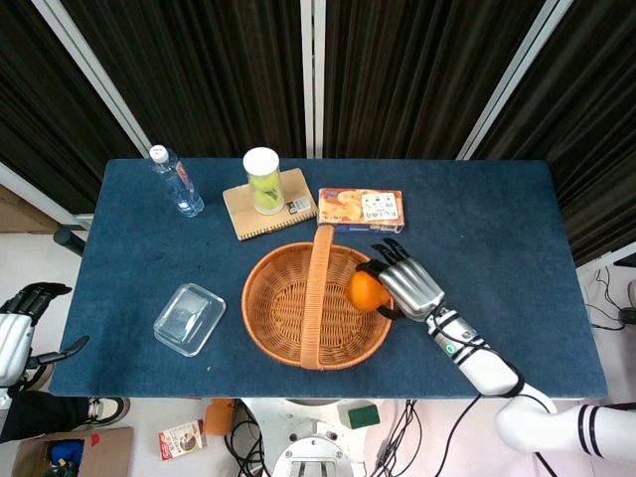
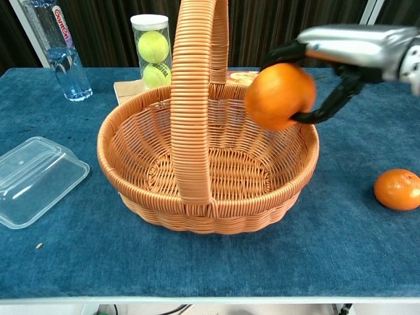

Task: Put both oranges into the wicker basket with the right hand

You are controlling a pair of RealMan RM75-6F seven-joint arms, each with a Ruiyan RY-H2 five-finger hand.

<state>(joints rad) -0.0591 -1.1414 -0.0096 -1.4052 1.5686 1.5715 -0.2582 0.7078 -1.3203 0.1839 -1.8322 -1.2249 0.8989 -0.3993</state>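
My right hand [image 1: 407,283] [image 2: 341,59] grips an orange [image 1: 366,290] [image 2: 279,95] and holds it in the air over the right half of the wicker basket [image 1: 273,313] [image 2: 131,157]. A second orange [image 2: 398,189] lies on the blue cloth to the right of the basket; in the head view my right forearm hides it. The basket holds nothing, and its tall handle [image 2: 195,85] arches across the middle. My left hand [image 1: 18,328] hangs off the table's left edge, fingers curled, nothing in it.
Behind the basket stand a tennis ball tube [image 1: 263,181] [image 2: 152,51] on a notebook [image 1: 268,207], a snack box [image 1: 361,210] and a water bottle [image 1: 176,181] [image 2: 60,47]. A clear plastic container [image 1: 189,318] [image 2: 33,178] lies left of the basket.
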